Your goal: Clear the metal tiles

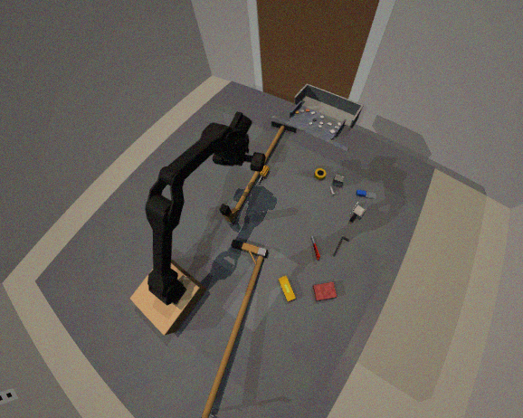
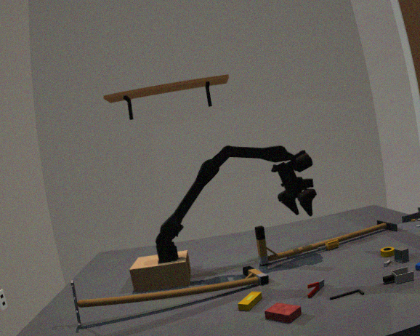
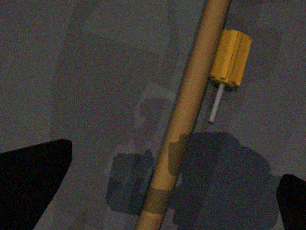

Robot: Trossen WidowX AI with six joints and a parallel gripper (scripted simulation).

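Wrist view: gripper (image 1: 257, 161) (image 2: 304, 214) (image 3: 175, 167) apart, empty; right finger (image 3: 295, 200) mostly cropped; pole's (image 3: 187, 110) ends out of frame.

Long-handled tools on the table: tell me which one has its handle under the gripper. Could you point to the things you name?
The one whose black blade (image 1: 283, 124) (image 2: 386, 225) lies by the bench plate (image 1: 319, 136); the other's handle runs away.

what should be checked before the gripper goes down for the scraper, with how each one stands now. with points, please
- Gripper (image 1: 258, 161) (image 2: 304, 215) (image 3: 176, 162) open and holding nothing: ok
- Scraper by the bench plate (image 1: 309, 125) lying on the table (image 1: 290, 199) (image 2: 211, 313): ok
- Scraper's shaft (image 1: 250, 186) (image 2: 313, 246) (image 3: 187, 112) between the fingers in the wrist view, though lower down: ok
- Shaft clear of the yellow-handled screwdriver (image 1: 263, 171) (image 2: 332, 244) (image 3: 231, 58): not ok, it lies right alongside
- Fingers low enough to grip: not ok, they hang above the shaft
- Scraper long enough to reach every tile: cannot tell
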